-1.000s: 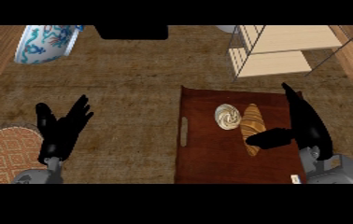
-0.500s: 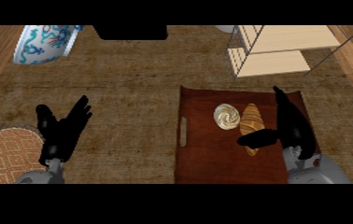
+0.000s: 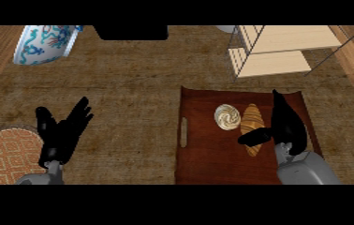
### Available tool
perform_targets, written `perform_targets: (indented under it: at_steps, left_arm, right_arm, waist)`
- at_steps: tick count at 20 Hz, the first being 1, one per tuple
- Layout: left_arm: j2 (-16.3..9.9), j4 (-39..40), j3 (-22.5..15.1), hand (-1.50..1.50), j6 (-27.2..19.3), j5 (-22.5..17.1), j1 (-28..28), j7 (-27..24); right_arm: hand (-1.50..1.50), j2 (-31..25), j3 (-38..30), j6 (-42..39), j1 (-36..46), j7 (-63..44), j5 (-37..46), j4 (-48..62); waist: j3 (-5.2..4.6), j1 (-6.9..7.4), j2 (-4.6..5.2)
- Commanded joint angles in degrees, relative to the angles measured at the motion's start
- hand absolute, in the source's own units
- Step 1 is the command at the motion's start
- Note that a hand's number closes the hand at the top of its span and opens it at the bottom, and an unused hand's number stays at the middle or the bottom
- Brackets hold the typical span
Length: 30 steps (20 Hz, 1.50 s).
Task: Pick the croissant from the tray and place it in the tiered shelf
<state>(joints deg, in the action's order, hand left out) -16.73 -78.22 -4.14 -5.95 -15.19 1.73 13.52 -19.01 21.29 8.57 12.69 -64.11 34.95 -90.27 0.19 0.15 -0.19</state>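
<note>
On the tray (image 3: 207,163), at abt 4 o'clock in the head view, the croissant (image 3: 252,123) lies lengthwise, just beside a pale swirled bun (image 3: 226,117) on its left. Your right hand (image 3: 283,125) is at the croissant: thumb crosses over its lower end, straight fingers run along its right flank. It looks like the start of a grasp, fingers not yet curled round it, so I'd call the hand released, not clamped. The croissant hasn't lifted; it's flat on the tray.

Done so far: reach only, as far as I can judge. Left: close on the croissant, lift, carry to abt 1 o'clock, set it in the tiered shelf (image 3: 276,50), let go.

Your left hand (image 3: 62,130) rests open at 8 o'clock, fingers up, holding nothing.

Materials & shapes:
- Croissant: golden-brown, ridged, tapered at both ends; prob. soft and flaky, so a pinch across the middle may suit better than the tip.
- Tray: dark red-brown wood look, rectangular, slot handle on left side.
- Shelf: pale wood boards in a thin wire frame.
- Table: rough brown, mottled grain.
- Blue-and-white patterned bowl (image 3: 45,43) at 11 o'clock, glazed look.
- Orange woven mat (image 3: 17,151) at 8 o'clock edge.
</note>
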Motion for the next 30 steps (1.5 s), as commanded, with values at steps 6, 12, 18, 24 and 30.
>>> perform_targets:
  at_steps: [6, 12, 18, 24, 30]
  left_arm:
    - [2.6, 4.8, 1.3, 0.0, 0.5, 1.9, 3.6, 1.4]
    - [2.8, 7.2, 4.0, 0.0, 3.6, 2.6, 1.6, -2.6]
    - [1.0, -0.3, 4.2, 0.0, 3.1, 2.2, 1.7, 4.4]
    - [3.7, 0.1, 3.1, 0.0, 2.5, 4.4, 0.5, 3.0]
    - [4.1, -0.8, 3.4, 0.0, 1.7, 4.7, 2.2, 4.9]
  right_arm:
    - [-1.5, 5.5, -4.2, 0.5, 0.7, 1.0, 5.5, 6.6]
    - [-1.5, 8.3, -5.2, 2.5, -2.8, 5.5, 8.9, 6.5]
    - [1.5, 7.2, -5.4, -6.9, 1.4, 16.0, 2.2, 18.0]
    - [1.5, 11.3, -5.0, -0.4, -0.1, 22.5, 5.5, 19.8]
    - [1.5, 9.8, -2.7, -9.3, 5.1, 27.2, 3.0, 15.7]
  waist:
    - [-0.2, -0.21, 0.23]
    - [-0.21, -0.3, 0.19]
    - [-0.15, 0.54, 0.45]
    - [-0.17, 0.09, 0.25]
    - [-0.15, 0.36, 0.37]
